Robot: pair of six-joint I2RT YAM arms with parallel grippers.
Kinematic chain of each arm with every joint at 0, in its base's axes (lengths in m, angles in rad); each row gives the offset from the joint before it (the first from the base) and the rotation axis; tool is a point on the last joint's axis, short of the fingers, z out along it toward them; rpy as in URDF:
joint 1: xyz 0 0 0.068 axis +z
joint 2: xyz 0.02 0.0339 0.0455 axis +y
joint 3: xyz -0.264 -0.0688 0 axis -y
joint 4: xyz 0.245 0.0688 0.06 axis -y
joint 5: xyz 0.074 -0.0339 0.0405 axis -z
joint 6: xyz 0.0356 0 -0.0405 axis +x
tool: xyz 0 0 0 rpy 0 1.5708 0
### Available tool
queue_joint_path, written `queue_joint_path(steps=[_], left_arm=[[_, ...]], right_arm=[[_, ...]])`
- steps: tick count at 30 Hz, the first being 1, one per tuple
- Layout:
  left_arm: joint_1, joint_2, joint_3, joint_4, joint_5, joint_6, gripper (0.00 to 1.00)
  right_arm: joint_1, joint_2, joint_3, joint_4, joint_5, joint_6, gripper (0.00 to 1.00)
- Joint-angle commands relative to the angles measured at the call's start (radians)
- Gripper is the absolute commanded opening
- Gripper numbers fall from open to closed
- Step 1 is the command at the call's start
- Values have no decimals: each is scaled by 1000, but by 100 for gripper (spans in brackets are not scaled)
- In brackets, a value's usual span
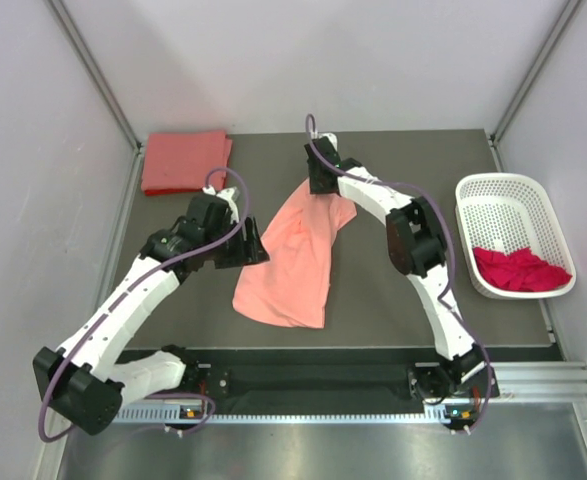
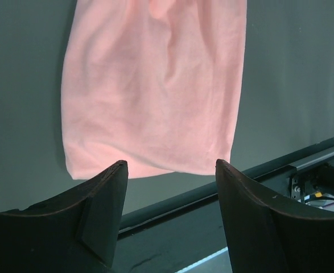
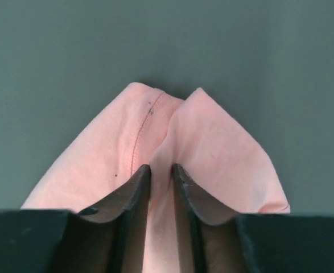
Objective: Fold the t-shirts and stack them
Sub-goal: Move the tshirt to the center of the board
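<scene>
A light salmon-pink t-shirt [image 1: 293, 255] lies lengthwise in the middle of the dark mat, its far end pulled into a peak. My right gripper [image 1: 325, 192] is shut on that far end; in the right wrist view the pink cloth [image 3: 201, 148] is pinched in a fold between the fingers. My left gripper [image 1: 256, 243] hovers at the shirt's left edge, open and empty; its wrist view looks over the shirt's lower hem [image 2: 149, 114]. A folded coral-red t-shirt [image 1: 183, 160] lies at the back left. A magenta-red t-shirt [image 1: 518, 270] sits crumpled in the basket.
A white perforated basket [image 1: 503, 200] stands at the right edge of the mat. Grey walls close in the left, back and right sides. A black rail [image 1: 313, 378] runs along the near edge between the arm bases.
</scene>
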Motion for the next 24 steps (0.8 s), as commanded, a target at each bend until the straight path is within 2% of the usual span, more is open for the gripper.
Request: queue_joint_path(steps=[1,4,6,9,11,17,21,23,24], left_arm=[[6,13,69,-26,-32,88,68],[8,36,87,-33,-18,98,68],[8,34,92,-28,-12,99,68],[10,22,90,-5,-7,87,67],[10,8,92,10,-1,75,66],[10,-74,63,76,5,-25,65],[10,-168,35,82,-44,-106,63],[10,-240,18,72,-96,-137,63],[10,-264,15,53,-115,-166,63]], right_arm=[[-6,5,74,26,42,-48,21],[-9,14,141,-7,54,-77,0],[-9,-13,256,-61,71,-101,0],[-9,-99,338,-41,101,-135,0],[-9,-232,343,-12,125,-157,0],[25,-616,276,179,114,-167,0],[95,-757,196,163,50,-187,0],[152,-803,154,114,20,-160,0],[172,-817,86,53,-43,-141,0]])
